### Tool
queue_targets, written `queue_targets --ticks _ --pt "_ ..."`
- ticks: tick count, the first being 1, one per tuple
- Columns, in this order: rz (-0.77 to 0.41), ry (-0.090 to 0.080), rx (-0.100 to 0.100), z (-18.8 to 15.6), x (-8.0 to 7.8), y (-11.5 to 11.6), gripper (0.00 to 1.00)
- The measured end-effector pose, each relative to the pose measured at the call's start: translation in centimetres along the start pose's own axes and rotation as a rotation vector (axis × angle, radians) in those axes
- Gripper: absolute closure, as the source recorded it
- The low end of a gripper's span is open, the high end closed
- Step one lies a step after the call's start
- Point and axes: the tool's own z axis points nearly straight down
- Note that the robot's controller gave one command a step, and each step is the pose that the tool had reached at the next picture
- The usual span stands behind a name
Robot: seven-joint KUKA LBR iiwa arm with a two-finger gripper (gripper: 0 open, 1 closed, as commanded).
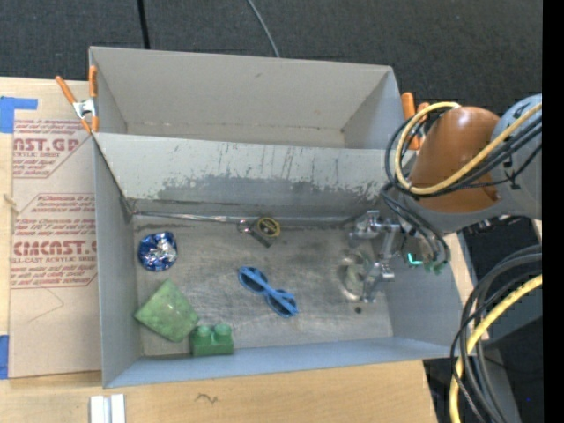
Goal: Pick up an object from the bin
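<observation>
Jaws first: the gripper (366, 282) hangs low over the right part of the bin's floor, close to the right wall, and we cannot tell whether they stand apart or together, since the metal parts overlap from this angle. We see nothing clamped between them. Behind the gripper, to the right, the arm's orange cover (451, 159) and its looped yellow and black cables (414, 139) lean in over the rim.

Nearest to the gripper, right at its left side, lies one clear round thing. Farther left, near the middle of the floor, lies one blue two-lobed plastic piece (268, 291), flat and slanted, clearly apart from the gripper. Farther back, against the foot of the rear wall, we find one small brass-coloured ring (267, 227).

Well apart from the gripper, on the left side, are three more things. One shiny blue and silver ball (158, 250) sits by the left wall. In front of it, one pale green crumpled lump (166, 314) lies in the near left corner. Just beside that lump, on its right, one darker green toy brick (211, 338) rests against the near wall.

So we count six loose things in all: two blue, two green, one brass-coloured and one clear. All six lie singly on the floor of the grey metal bin (220, 166), none heaped on another.
</observation>
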Motion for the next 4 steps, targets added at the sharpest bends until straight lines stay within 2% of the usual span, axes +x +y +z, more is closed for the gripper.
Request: queue_targets --ticks 1,2,3,4 --pt "-0.046 -0.017 0.000 4.8 -0.3 -1.7 0.00" --pt "-0.044 -0.014 0.001 5.1 -0.2 -1.8 1.00" --pt "-0.084 -0.018 0.004 -5.4 -2.8 -3.3 1.00" --pt "-0.197 -0.015 0.005 -12.8 0.6 -4.8 1.00"
